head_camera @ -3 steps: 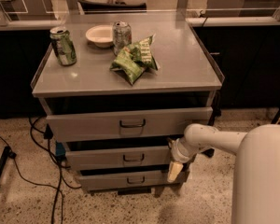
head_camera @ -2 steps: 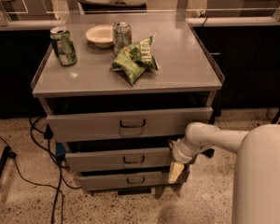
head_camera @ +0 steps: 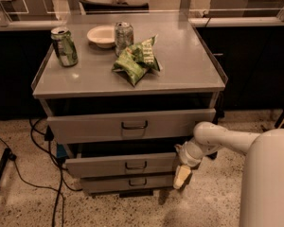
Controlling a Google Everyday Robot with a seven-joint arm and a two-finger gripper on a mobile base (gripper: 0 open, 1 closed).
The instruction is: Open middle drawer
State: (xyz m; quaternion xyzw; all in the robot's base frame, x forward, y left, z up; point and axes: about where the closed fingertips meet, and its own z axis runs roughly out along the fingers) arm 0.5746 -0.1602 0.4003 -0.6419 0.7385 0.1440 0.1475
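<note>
Hanging low at the cabinet's right side, the gripper (head_camera: pixel 182 177) points down toward the speckled floor, carried on the pale arm (head_camera: pixel 227 139) that reaches in from the right. It is open, and nothing can be seen in its grasp. The middle drawer (head_camera: pixel 99 166) lies to its left, second of three grey fronts, below the top drawer (head_camera: pixel 94 126) and above the bottom drawer (head_camera: pixel 109 184). The gripper sits just off that front's right end, well apart from the dark loop handle (head_camera: pixel 136 165) at its centre. The step in hand looks like pulling the drawer open, with the handle not taken. The next move likely calls for pulling the drawer further out. Cans (head_camera: pixel 65 46) and snack bags (head_camera: pixel 136 60) rest on the cabinet top (head_camera: pixel 189 70).
</note>
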